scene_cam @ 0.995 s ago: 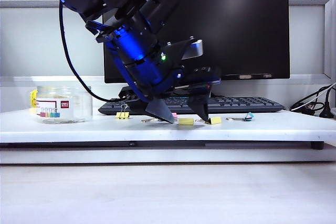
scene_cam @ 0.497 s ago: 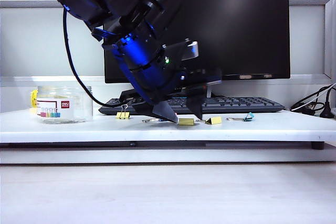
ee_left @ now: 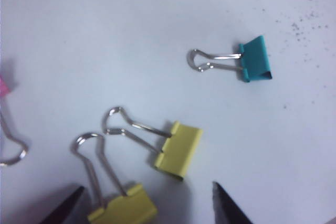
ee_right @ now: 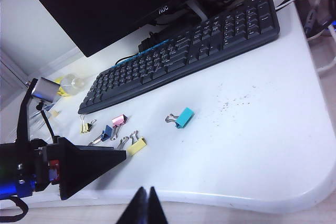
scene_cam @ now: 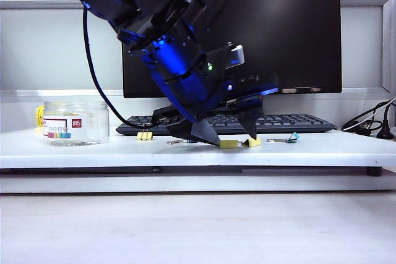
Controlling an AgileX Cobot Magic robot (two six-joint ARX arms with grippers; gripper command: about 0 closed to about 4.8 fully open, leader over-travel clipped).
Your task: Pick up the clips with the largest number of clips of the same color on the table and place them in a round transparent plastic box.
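White surface (scene_cam: 74, 149): carries all items listed. Left pincer (scene_cam: 230, 135): lowered to the surface near its middle in the exterior view, fingers parted, tips just above the surface, nothing gripped; in the left wrist view its two dark fingertips (ee_left: 229, 209) stand either side of the nearest yellow clip (ee_left: 123, 209), the left one touching it. Second yellow clip (ee_left: 179, 148): just beside the first, silver wire handles lying flat on the surface. Third yellow clip (scene_cam: 145, 135): apart from the other two, in front of the keyboard (scene_cam: 291, 122), on the jar's side of the pincer. Teal clip (ee_left: 255, 59): lying alone, beyond the yellow pair in the left wrist view. Pink clip (ee_right: 119, 120) and blue clip (ee_right: 107, 131): side by side, near the keyboard's front edge. Round transparent plastic box (scene_cam: 75, 122): upright at the left end of the surface in the exterior view, white-and-red label facing the camera, well apart from the clips. Right pincer (ee_right: 144, 205): closed, fingers pressed together, holding nothing, above the near edge of the surface in the right wrist view. Monitor (scene_cam: 297, 29): dark, standing behind the keyboard.
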